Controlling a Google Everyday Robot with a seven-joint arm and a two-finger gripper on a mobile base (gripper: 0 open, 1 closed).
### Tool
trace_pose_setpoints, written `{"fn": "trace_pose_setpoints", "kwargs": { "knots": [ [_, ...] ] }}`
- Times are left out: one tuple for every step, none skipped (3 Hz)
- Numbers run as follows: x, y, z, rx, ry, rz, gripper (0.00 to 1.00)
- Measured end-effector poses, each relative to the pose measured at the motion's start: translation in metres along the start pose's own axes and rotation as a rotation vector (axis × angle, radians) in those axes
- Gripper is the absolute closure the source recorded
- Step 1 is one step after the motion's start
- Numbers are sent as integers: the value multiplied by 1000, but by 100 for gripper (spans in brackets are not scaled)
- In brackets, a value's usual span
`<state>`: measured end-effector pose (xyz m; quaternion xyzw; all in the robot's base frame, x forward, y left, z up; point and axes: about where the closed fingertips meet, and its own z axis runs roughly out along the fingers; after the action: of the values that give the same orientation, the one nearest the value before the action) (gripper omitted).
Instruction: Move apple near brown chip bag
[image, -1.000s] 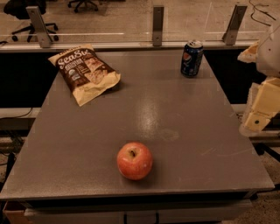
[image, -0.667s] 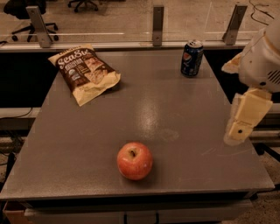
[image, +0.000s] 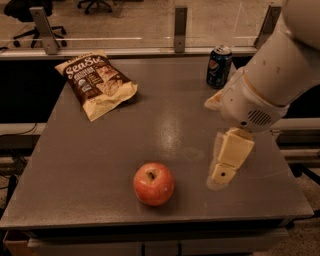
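The red apple (image: 154, 183) with yellowish patches and a dark stem dimple sits on the grey table (image: 75, 170) near its front edge, a little left of centre. The brown chip bag (image: 97, 82) with cream edges lies flat at the table's far left. My gripper (image: 223, 170) hangs from the white arm on the right, pointing down over the table, to the right of the apple and apart from it. It holds nothing that I can see.
A blue soda can (image: 219, 66) stands upright at the table's far right edge, behind the arm. A glass railing with metal posts (image: 180, 27) runs behind the table. Office chairs (image: 30, 15) stand on the floor beyond.
The arm has swung in from the right edge of the view, leftward and down over the table, so the gripper now hangs to the right of the apple, still apart from it.
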<state>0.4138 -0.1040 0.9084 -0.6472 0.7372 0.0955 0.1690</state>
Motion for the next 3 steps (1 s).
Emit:
{"fn": "trace_pose_setpoints", "kwargs": {
  "knots": [
    [-21,15,30,-50,-75,-8,0],
    [-31,29,54,-77,-157,-8,0],
    [-39,40,71,-97,-228,-4,0]
  ]
}}
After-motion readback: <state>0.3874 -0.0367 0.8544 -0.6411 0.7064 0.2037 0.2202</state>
